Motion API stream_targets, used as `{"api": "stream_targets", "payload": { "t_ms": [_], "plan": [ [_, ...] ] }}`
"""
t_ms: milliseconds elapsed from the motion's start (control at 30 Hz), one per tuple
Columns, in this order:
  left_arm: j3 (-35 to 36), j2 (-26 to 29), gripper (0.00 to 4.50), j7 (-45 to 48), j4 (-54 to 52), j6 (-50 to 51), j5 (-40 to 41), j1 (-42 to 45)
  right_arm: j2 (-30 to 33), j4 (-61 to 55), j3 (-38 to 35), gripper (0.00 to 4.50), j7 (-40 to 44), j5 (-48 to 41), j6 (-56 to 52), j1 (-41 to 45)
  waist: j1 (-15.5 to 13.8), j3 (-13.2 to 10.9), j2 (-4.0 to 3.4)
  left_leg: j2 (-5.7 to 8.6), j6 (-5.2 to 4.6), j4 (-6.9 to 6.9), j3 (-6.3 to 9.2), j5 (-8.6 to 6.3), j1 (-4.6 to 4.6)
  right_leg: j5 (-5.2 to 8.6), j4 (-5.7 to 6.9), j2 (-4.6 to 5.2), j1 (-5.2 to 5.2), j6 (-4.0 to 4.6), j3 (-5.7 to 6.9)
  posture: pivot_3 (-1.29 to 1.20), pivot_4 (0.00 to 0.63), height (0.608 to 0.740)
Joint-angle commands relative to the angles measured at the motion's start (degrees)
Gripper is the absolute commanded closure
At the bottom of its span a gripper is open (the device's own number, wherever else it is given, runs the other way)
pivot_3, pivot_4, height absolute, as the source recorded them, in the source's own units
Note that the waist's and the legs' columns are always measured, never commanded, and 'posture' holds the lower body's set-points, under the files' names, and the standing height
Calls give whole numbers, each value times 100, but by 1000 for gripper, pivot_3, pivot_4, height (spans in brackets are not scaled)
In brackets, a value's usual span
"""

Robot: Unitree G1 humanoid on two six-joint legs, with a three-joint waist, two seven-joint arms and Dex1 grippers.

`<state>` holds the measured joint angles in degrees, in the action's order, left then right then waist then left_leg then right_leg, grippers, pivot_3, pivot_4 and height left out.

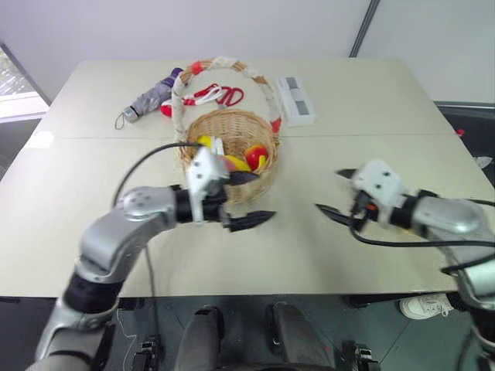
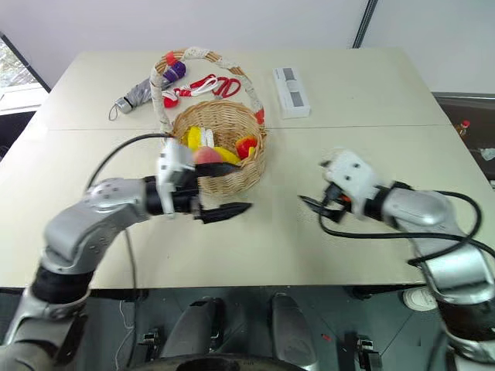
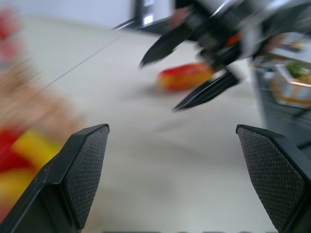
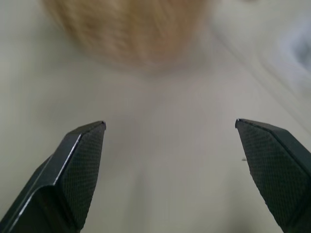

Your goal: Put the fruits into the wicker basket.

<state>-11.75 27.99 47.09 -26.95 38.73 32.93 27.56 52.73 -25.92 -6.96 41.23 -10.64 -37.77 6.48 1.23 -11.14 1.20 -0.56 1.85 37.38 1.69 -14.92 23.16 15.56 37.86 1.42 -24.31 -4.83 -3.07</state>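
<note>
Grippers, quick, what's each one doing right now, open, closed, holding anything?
Left gripper: open, holding nothing, beside the wicker basket.
Right gripper: open, holding nothing, over the table.

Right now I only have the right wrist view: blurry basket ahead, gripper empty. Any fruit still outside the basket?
Observer: Yes. A red-orange fruit lies on the table, past the right gripper, on its side away from the basket.
Operator: Basket contents?
Observer: The wicker basket holds yellow and red fruits.
Operator: Left gripper?
Observer: The left gripper is open and empty, at the basket's near wall.
</note>
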Motion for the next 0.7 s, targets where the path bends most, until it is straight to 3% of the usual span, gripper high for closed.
{"api": "stream_targets", "payload": {
  "t_ms": [33,400,600,700],
  "plan": [
    [-366,-115,0,100,91,-276,-277,123,108,426,-274,41,-347,440,162,-215,46,0,-1,-2,0,-5,-6,0,-8,0,4,-3,0,1,-9,0,150,740],
    [-334,-40,0,194,236,-483,-543,25,-185,1531,-303,41,-756,699,375,-170,112,2,-4,-13,2,1,-1,3,-13,2,18,-26,1,3,-24,0,150,740],
    [-40,38,0,68,121,-431,-390,-146,-248,1300,-243,2768,-654,675,419,15,108,2,-5,-13,3,5,-2,3,-12,1,18,-25,2,3,-24,0,150,740],
    [391,106,0,-25,84,-424,-237,-334,-146,922,-156,2768,-364,641,959,74,119,2,-6,-17,2,4,-1,3,-14,1,18,-27,2,3,-24,0,150,740]
  ]
}}
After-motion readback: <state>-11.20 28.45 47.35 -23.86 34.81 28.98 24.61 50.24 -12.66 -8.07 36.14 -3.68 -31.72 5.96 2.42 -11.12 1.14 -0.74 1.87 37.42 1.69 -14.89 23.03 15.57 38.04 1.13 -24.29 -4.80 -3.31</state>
